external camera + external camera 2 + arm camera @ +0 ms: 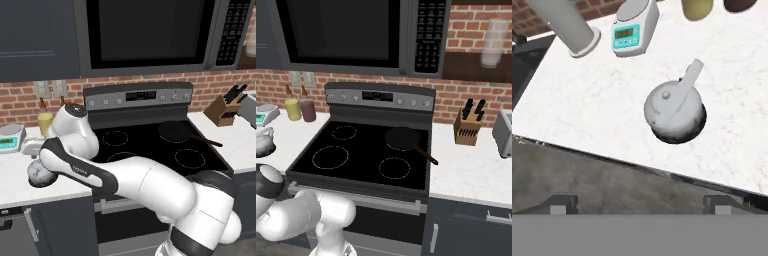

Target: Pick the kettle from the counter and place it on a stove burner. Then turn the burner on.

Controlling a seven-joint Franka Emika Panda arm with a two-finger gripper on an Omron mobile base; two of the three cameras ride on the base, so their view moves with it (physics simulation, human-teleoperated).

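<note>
Kettle (674, 111): you see it upright on the counter (602, 115) near the front edge, left of the stove, handle slanting toward the wall. Gripper (641, 205): above it, fingers (559, 205) wide apart, nothing held. Kitchen scale (634, 27): behind the kettle. Yellow jar (292, 108): by the wall.

My kitchen backdrop — red brick wall (471, 95), a black microwave (351, 35) overhead, dark grey cabinets (37, 37) alongside.
</note>
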